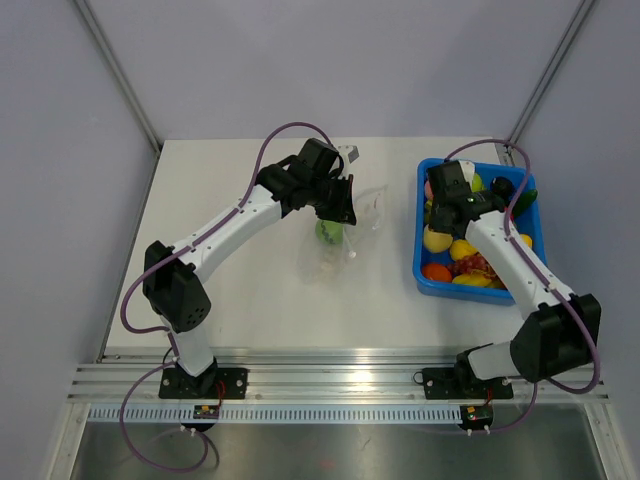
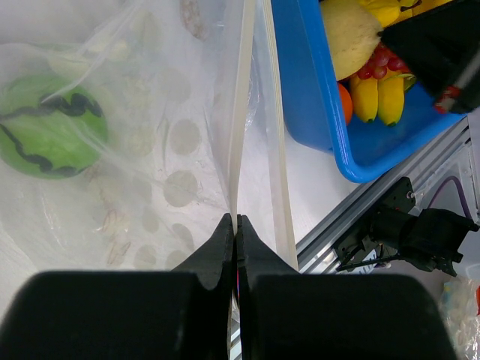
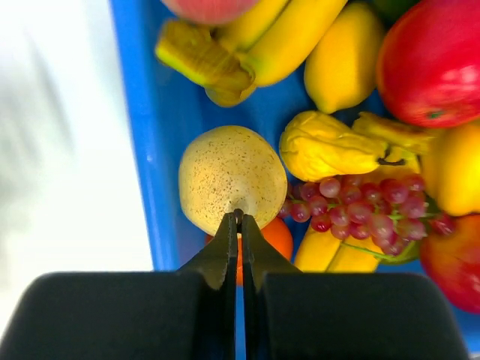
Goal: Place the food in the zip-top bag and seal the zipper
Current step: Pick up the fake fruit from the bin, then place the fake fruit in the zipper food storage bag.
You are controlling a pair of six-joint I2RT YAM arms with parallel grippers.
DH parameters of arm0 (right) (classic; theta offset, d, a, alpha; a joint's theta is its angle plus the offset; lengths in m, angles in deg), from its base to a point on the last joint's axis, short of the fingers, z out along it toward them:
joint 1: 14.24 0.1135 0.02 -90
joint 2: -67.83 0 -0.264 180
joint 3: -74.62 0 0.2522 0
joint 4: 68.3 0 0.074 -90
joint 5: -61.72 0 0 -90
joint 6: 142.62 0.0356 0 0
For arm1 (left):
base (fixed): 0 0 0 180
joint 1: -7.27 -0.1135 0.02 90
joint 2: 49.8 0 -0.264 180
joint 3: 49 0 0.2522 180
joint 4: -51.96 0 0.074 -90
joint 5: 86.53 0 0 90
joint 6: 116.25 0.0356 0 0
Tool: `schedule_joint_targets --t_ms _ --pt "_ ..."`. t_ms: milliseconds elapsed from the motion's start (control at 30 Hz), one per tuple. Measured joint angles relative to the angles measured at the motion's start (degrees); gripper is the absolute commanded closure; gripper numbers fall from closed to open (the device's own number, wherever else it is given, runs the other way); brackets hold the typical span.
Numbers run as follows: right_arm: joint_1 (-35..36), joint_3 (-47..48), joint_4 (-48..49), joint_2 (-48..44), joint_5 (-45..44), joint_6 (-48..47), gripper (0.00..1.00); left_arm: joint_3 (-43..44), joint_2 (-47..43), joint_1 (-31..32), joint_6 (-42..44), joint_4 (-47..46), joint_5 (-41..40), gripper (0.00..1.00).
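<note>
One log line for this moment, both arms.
left gripper: shut on zipper | zip-top bag: green melon inside | right gripper: shut, over pear in blue bin

The clear zip-top bag [image 2: 150, 150] spreads ahead of the left gripper [image 2: 236, 225], whose closed tips pinch its pale zipper [image 2: 238, 135]; a green striped melon [image 2: 49, 135] sits inside, ahead-left. The right gripper [image 3: 238, 221] is closed above a pale yellow pear [image 3: 232, 176], with red grapes [image 3: 360, 206] just right of it and bananas [image 3: 292, 34] beyond.

left arm [image 1: 225, 230] extended forward with elbow bent, wrist pitched down, left gripper [image 2: 235, 219] fingers pressed together, pinching the zipper [image 2: 238, 135] at their tips; right arm [image 1: 510, 255] extended forward, wrist pitched down, right gripper [image 3: 238, 217] fingers pressed together, tip to tip.
</note>
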Motion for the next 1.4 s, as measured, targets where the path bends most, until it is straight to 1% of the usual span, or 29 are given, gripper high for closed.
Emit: schedule_joint_targets --t_ms 267,367,500,667,767,967,1100,1133,1167,1200,1233,1300,1400 --pt "0.8 12.6 -4.2 -7.1 2.3 0.6 1.00 0.0 0.0 0.0 0.0 -0.4 0.0 1.00" --pt "3.4 17.2 -4.3 -7.4 3.7 1.2 1.00 0.0 0.0 0.0 0.0 -0.4 0.0 1.00" --pt "8.5 22.1 -3.4 -5.0 6.4 2.4 1.00 0.0 0.0 0.0 -0.1 -0.7 0.0 1.00" --pt "11.7 22.2 -1.5 -0.5 9.9 4.7 1.00 0.0 0.0 0.0 -0.1 -0.8 0.0 1.00" --pt "12.8 20.4 0.3 1.3 11.6 6.4 1.00 0.0 0.0 0.0 -0.3 -0.8 0.0 1.00" --pt "13.7 15.1 3.9 2.4 15.0 9.8 1.00 -0.2 0.0 0.0 -1.4 -2.2 0.3 1.00" --pt "13.7 13.3 6.0 2.9 17.0 11.5 1.00 -0.2 0.0 0.0 -1.6 -2.9 1.0 1.00" --pt "13.7 13.2 6.3 3.2 17.4 11.8 0.97 -0.2 0.0 0.0 -1.7 -3.0 1.1 1.00" --pt "13.7 13.2 6.7 3.7 17.8 12.0 0.74 -0.2 0.0 0.0 -1.8 -3.0 1.3 1.00" --pt "13.7 13.2 7.0 4.2 18.3 12.6 0.56 -0.2 0.0 0.0 -1.8 -3.1 1.3 1.00" --pt "13.7 13.2 6.9 4.8 18.6 12.7 0.46 -0.2 0.0 0.0 -1.8 -3.2 1.3 1.00" --pt "13.7 13.2 6.5 5.8 18.6 12.4 0.31 -0.2 0.0 0.0 -1.8 -3.3 1.4 1.00" --pt "13.7 13.3 4.8 5.9 16.8 11.6 0.28 -0.2 0.0 -0.1 -1.9 -3.3 1.4 1.00"
